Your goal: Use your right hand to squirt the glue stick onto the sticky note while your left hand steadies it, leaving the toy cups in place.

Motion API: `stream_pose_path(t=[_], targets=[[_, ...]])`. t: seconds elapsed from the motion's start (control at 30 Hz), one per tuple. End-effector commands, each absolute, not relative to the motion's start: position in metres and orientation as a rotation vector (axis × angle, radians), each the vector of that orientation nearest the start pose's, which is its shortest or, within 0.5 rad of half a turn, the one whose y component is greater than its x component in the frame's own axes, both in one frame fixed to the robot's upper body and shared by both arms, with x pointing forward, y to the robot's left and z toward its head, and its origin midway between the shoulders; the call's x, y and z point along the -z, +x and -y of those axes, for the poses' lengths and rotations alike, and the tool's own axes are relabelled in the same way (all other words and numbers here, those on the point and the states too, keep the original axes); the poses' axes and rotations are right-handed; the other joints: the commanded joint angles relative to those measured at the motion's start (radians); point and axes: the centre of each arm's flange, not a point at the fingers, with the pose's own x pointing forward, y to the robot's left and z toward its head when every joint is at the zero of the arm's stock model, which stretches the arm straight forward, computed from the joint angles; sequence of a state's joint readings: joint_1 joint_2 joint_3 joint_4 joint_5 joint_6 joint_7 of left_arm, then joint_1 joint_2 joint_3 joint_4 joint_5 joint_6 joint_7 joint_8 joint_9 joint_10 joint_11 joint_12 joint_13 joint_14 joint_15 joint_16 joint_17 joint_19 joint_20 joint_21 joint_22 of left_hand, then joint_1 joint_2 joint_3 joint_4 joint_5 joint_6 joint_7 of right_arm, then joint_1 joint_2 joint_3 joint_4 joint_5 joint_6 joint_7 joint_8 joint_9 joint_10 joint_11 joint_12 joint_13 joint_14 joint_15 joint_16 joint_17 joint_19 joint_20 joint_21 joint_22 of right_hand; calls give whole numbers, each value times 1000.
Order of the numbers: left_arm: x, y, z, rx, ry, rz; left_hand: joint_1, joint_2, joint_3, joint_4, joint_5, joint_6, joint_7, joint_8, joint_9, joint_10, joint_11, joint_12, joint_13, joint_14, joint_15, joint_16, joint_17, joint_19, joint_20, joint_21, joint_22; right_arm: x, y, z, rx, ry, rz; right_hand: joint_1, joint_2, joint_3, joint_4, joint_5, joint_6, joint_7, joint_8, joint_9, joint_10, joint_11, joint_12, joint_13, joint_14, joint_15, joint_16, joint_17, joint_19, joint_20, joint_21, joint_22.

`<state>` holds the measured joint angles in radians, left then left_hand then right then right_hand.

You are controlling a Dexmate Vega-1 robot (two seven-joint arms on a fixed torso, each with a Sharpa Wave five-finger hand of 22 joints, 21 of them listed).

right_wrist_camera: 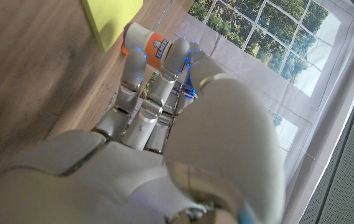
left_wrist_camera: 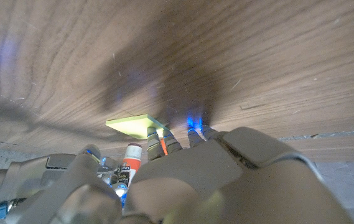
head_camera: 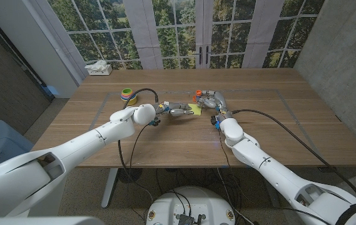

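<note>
My right hand [head_camera: 213,100] grips the glue stick [right_wrist_camera: 145,38] just beside the yellow sticky note [head_camera: 194,109], and my left hand [head_camera: 176,111] presses fingertips on the note's edge.

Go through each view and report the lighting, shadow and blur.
Head view: even daylight, sharp. Left wrist view: the left hand is near and soft, casting a dark shadow on the table above the sticky note. Right wrist view: the right hand is blurred, windows bright.

Glue stick [right_wrist_camera: 150,43] body mostly hidden behind right hand's fingers [right_wrist_camera: 136,65].
</note>
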<state>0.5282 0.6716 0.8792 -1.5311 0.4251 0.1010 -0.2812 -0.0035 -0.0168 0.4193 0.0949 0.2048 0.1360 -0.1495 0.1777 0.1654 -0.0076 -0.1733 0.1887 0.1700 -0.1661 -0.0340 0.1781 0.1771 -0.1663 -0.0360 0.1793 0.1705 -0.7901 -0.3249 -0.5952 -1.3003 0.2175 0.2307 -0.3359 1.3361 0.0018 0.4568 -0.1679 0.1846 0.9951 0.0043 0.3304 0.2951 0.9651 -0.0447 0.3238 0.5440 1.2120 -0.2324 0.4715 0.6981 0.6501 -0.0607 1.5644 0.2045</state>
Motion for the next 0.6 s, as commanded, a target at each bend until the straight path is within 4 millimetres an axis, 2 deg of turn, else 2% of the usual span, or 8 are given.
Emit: stream_pose_path(t=[0.03, 0.17, 0.33, 0.6], targets=[[26, 652, -143, 434, 1481, 436, 0, 8, 1, 3, 8, 0, 7, -1, 4, -7, -1, -1, 5, -79, -12, 5, -1, -236, -7, 8, 3, 51, 658, 136, -114, -219, 595, 32, 42, -1, 2, -1, 17, 10, 2, 4, 66, -15, -3, 169, 9, -2, 2, 6, 10, -146, -3, -1], [26, 652, -143, 432, 1481, 436, 0, 9, 0, 4, 8, 3, 10, 0, 4, -8, 0, -2, 5, -80, -12, 4, -1, -236, -6, 8, 3, 52, 662, 137, -105, -224, 581, 28, 52, -2, 6, -1, 4, 29, -4, 6, 67, -1, -5, 175, 13, 0, 2, 9, 9, -147, -3, -1], [25, 652, -143, 432, 1482, 438, 2, 10, -2, 5, 9, 4, 15, 1, 4, -12, 3, -3, 5, -84, -11, 3, -2, -237, -6, 8, 3, 52, 664, 138, -96, -233, 568, 26, 58, -3, 8, -1, 3, 38, -7, 6, 83, 7, -4, 173, 20, 1, 5, 15, 9, -147, -3, -1], [25, 653, -142, 435, 1483, 438, 4, 11, -4, 6, 9, 3, 15, 1, 4, -13, 2, -3, 4, -85, -10, 3, -2, -237, -6, 8, 3, 53, 665, 139, -71, -259, 574, 29, 55, -7, 4, -2, 17, 36, -6, 5, 104, 9, 1, 179, 33, 1, 9, 23, 15, -147, -2, -1]])
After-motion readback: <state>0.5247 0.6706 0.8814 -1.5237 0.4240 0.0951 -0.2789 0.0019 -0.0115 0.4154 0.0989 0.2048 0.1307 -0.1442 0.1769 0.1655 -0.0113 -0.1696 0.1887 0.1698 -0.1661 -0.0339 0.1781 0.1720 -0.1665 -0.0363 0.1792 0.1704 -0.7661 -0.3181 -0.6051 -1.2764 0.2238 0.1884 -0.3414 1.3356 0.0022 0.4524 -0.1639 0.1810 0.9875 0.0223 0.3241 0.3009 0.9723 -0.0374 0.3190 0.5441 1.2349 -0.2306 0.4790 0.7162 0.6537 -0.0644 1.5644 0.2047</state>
